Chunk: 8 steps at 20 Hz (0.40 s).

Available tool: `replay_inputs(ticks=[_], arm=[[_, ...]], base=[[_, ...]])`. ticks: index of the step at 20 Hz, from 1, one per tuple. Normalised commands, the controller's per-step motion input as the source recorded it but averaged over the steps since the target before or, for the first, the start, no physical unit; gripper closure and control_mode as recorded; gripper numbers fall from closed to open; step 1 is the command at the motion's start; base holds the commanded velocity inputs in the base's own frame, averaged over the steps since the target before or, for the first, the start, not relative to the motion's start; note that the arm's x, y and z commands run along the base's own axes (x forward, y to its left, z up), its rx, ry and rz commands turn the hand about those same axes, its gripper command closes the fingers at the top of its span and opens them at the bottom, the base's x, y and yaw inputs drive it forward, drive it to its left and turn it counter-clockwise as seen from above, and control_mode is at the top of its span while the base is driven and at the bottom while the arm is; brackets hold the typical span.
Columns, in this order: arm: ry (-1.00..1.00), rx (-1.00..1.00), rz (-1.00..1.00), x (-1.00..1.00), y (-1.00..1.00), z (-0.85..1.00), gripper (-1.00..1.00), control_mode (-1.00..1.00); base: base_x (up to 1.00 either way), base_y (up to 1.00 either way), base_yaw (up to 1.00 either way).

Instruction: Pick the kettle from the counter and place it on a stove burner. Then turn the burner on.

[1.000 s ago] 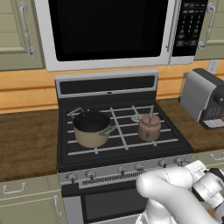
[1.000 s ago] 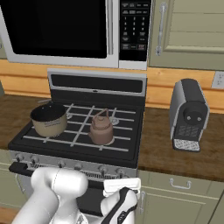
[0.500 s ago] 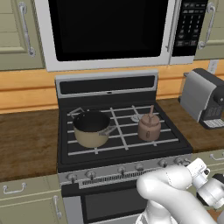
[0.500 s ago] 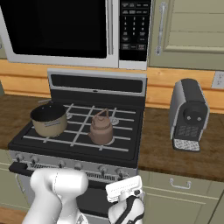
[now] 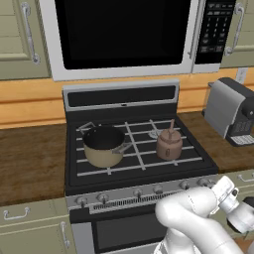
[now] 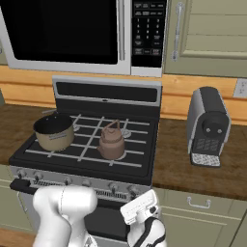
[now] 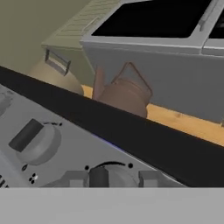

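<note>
Arm is folded low in front of the base, elbow bulging up at the bottom of both base views. Forearm runs down and out toward the right, wrist bent. Gripper point(image 7: 99, 178) points slightly upward along the hand view; grey finger tips point(image 7: 74, 178) rise at the bottom, spread to either side of a dark stub. Jaws look parted, hard to confirm from this angle. Nothing held.

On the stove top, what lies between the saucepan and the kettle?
Nothing stands between the saucepan and the kettle: just light grey grate bars over the stove top, plus the saucepan's own handle reaching toward the kettle. The left base view shows this.
</note>
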Motion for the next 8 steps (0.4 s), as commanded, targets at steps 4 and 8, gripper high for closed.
replay_inputs(ticks=[4, 8], arm=[[-0.26, -0.25, 0.15, 0.00, 0.00, 0.00, 1.00, -1.00], [-0.14, -0.11, 0.12, 0.00, 0.00, 0.00, 1.00, -1.00]], base=[[0.00, 0.00, 0.00], [0.00, 0.00, 0.00]])
